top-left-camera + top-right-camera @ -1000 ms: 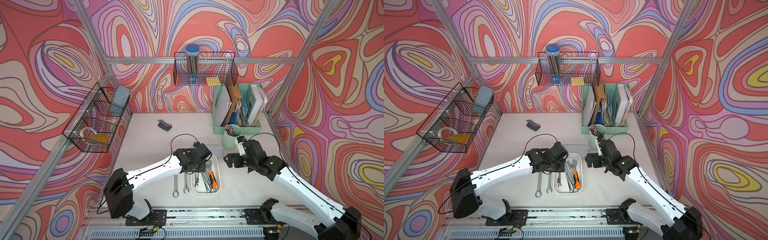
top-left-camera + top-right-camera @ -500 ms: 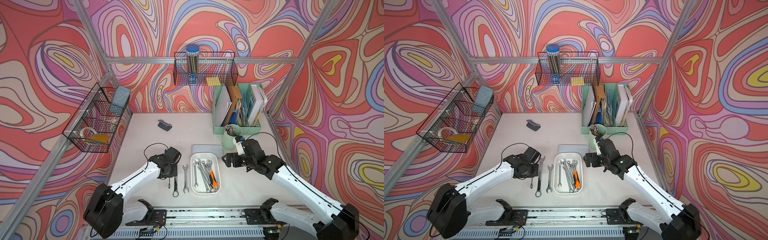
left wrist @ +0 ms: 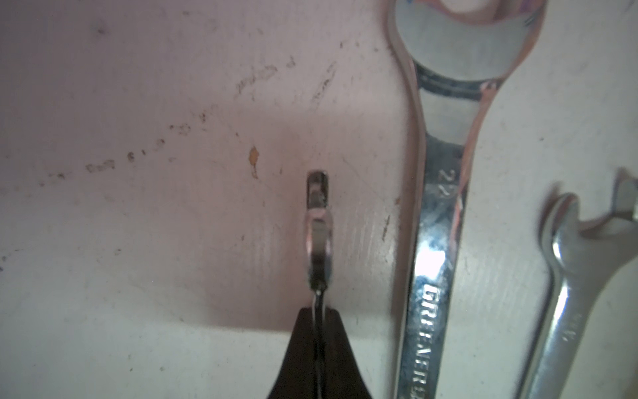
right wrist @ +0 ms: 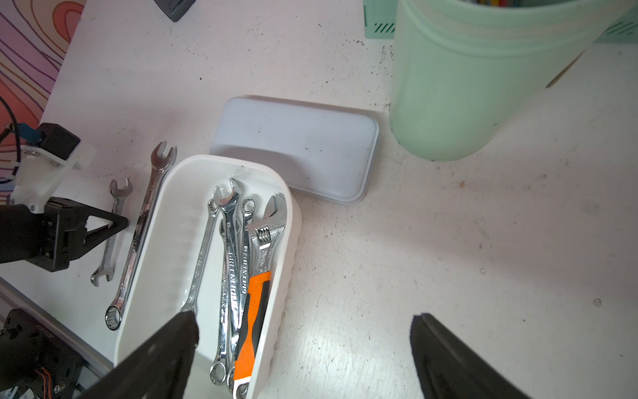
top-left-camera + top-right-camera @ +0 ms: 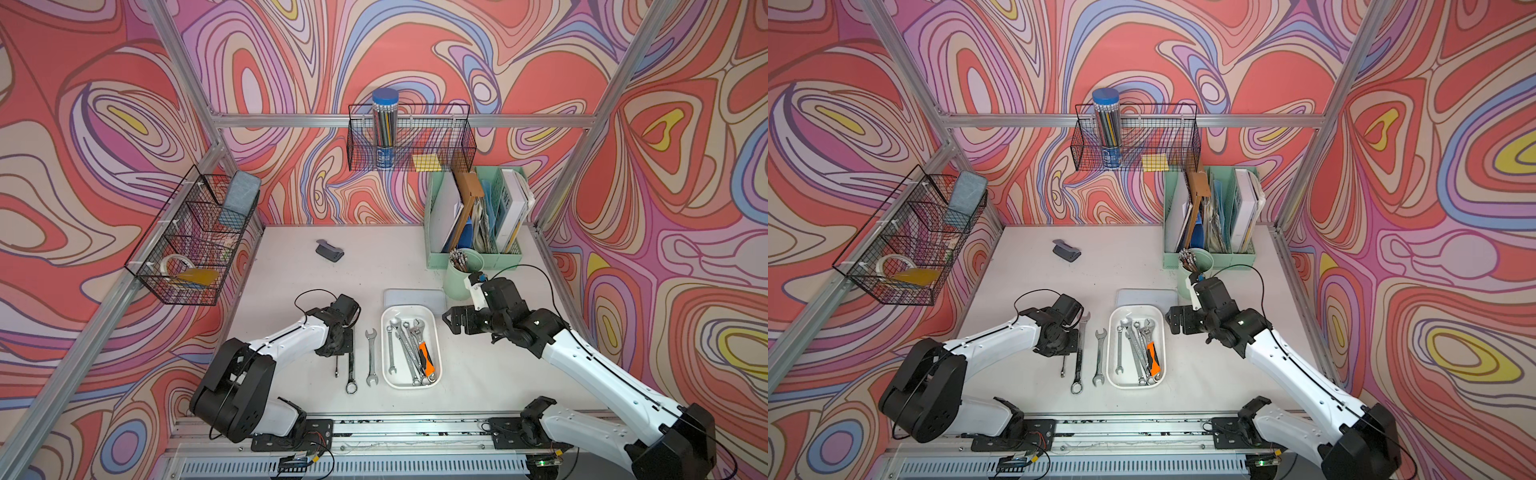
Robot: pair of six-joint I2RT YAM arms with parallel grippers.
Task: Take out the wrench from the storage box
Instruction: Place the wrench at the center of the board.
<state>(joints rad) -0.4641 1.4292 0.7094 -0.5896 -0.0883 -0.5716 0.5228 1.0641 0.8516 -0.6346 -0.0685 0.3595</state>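
Left jaws gripping wrench (image 3: 319, 236), now outside storage box (image 5: 409, 311)

Perhaps eight wrenches (image 5: 371, 357), one box (image 5: 409, 385)

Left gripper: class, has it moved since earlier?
Yes. The left gripper moved off the storage box toward the robot's left, past the long wrench on the table, jaws shut on a small wrench.

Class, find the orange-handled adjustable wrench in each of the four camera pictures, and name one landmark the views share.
In a top view: the orange-handled wrench lies in the storage box, by the wall facing the right arm.
In a top view: same spot in the box.
Left wrist: not in it.
Right wrist: in the box, next to one long wall.
Shared landmark: the long wrench lying outside the box, in all four.
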